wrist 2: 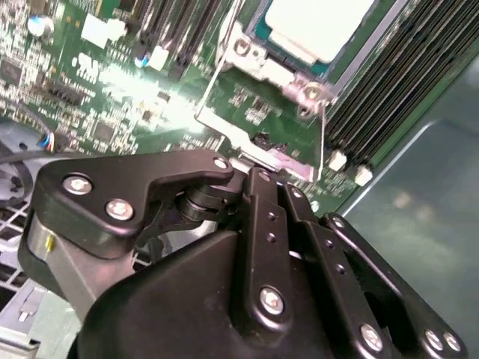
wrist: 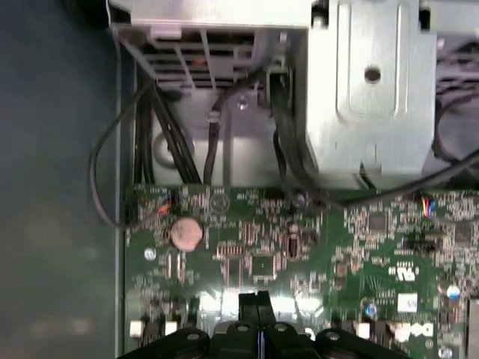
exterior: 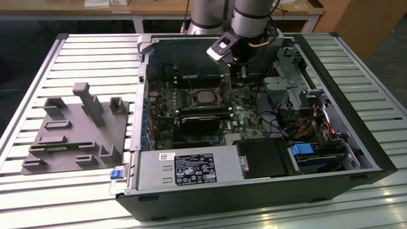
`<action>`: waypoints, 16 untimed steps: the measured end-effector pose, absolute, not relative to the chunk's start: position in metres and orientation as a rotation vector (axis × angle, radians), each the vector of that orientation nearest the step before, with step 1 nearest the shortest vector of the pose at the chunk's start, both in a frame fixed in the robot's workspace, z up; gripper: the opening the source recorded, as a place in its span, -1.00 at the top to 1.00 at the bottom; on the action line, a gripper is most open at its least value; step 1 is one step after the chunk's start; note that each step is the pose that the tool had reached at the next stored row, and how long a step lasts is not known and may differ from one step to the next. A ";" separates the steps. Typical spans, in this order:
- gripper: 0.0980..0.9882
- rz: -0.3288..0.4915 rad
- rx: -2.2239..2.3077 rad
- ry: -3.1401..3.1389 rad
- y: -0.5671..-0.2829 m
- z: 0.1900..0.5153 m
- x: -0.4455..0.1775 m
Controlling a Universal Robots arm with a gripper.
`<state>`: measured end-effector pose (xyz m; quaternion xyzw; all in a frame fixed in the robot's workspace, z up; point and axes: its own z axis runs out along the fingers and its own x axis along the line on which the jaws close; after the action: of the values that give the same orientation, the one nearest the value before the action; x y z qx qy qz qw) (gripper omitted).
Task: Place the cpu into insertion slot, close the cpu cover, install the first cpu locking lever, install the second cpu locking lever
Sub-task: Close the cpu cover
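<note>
The cpu [exterior: 202, 98] [wrist 2: 318, 22], pale silver-grey, lies in the insertion slot [exterior: 190, 106] on the motherboard inside the open computer case. The cpu cover [wrist 2: 298, 84], a silver frame, stands open beside the chip. Thin wire locking levers [wrist 2: 322, 134] run along the socket's sides. My gripper [exterior: 240, 72] [wrist 2: 258, 173] [wrist: 255, 301] hangs low over the board, just beside the socket on the exterior view's right. Its black fingertips [wrist: 247, 302] are pressed together, with nothing visible between them.
A black heatsink block [exterior: 202, 123] sits below the socket in the exterior view. A metal drive cage [exterior: 289, 88] [wrist: 370, 82] and loose cables [wrist: 150, 142] crowd the exterior view's right. A grey fixture block [exterior: 79, 129] stands on the table outside the case.
</note>
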<state>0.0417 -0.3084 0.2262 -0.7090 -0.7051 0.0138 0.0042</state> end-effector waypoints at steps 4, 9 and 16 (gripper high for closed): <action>0.99 0.035 -2.225 -2.213 -0.308 0.226 0.029; 0.99 0.025 -2.230 -2.217 -0.308 0.226 0.014; 0.99 0.017 -2.234 -2.221 -0.308 0.226 0.000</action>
<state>-0.0001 -0.3084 0.2262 -0.7091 -0.7051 0.0053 -0.0042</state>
